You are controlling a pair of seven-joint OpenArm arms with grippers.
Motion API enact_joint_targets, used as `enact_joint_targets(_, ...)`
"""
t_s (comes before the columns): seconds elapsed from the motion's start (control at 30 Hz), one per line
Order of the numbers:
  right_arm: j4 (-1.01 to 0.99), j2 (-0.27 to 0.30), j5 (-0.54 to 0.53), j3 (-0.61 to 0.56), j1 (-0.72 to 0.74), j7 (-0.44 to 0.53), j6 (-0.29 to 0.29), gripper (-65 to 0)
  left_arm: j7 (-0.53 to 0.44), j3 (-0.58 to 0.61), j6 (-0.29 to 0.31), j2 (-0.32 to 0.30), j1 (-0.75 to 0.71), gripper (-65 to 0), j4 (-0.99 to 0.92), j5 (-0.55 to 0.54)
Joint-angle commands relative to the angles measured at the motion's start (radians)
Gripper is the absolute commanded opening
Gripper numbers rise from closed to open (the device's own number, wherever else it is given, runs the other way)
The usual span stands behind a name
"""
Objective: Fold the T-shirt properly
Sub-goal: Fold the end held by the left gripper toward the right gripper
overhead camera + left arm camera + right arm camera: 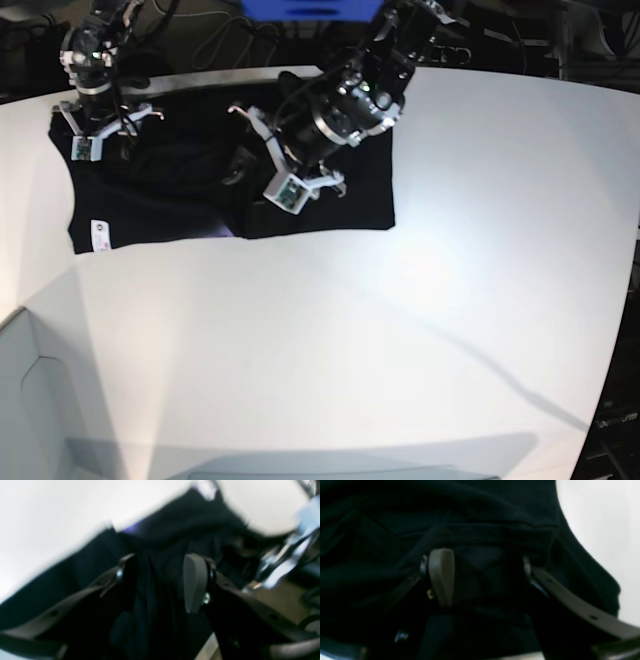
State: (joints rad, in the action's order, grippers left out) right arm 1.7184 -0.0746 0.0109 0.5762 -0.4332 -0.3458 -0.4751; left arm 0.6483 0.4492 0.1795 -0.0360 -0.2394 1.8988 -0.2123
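We see one T-shirt (180, 190), black, lying spread and rumpled along the far edge of the white table (400, 330), with a small white label (99, 228) at its near left corner as the base view shows it. Two arms reach over it and no other loose object lies on the tabletop. Beyond the far edge there are dark cables and part of a blue object (310, 8), well apart from the cloth. At the near left corner of the base view a pale grey panel (30, 400) rises beside the table. The left gripper (160, 580) hangs over the middle of the shirt; its wrist view, though blurred, shows its two fingers standing apart with dark folds of cloth between them, and we cannot tell whether the pads touch the fabric. A sliver of purple print (132, 528) shows at a fold beyond it. The right gripper (485, 577) sits at the shirt's far left end in the base view; its fingers are spread wide, a bunched ridge of black cloth lies between them, and nothing is pinched. The left arm's body (340, 105) hides part of the shirt's right half from the base camera.
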Motion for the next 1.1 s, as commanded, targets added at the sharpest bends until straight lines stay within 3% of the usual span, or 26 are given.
enact_joint_targets(0.0,0.036,0.006,-0.013,0.006,-0.003,0.026,0.002,-30.5,-0.015,-0.008,0.005,-0.002,-0.008,-36.1,0.032,-0.008)
enact_joint_targets(0.23,0.147,-0.011,-0.016,0.006,-0.002,0.024,0.002,-30.5,-0.017,-0.053,0.015,-0.114,-0.064,-36.1,0.032,-0.011)
enact_joint_targets(0.37,0.188,-0.031,-0.016,0.006,-0.003,0.023,0.002,-30.5,-0.008,-0.020,0.016,-0.094,-0.042,-36.1,-0.045,-0.057)
enact_joint_targets(0.7,0.206,-0.032,-0.016,0.006,-0.005,0.021,0.002,-30.4,-0.006,0.291,0.016,-0.101,0.200,-36.2,-0.253,-0.092)
enact_joint_targets(0.83,0.206,-0.031,-0.016,0.008,0.000,0.021,0.002,-26.2,-0.012,0.369,0.016,-0.098,0.245,-36.2,-0.249,-0.094)
enact_joint_targets(0.97,0.203,-0.031,-0.013,0.009,0.023,0.021,0.002,-22.3,-0.017,0.359,0.012,-0.109,0.243,-36.2,-0.178,-0.094)
enact_joint_targets(1.07,0.200,-0.029,-0.013,0.031,0.046,0.021,0.002,-22.1,-0.017,0.277,0.008,-0.155,0.214,-36.2,-0.112,-0.094)
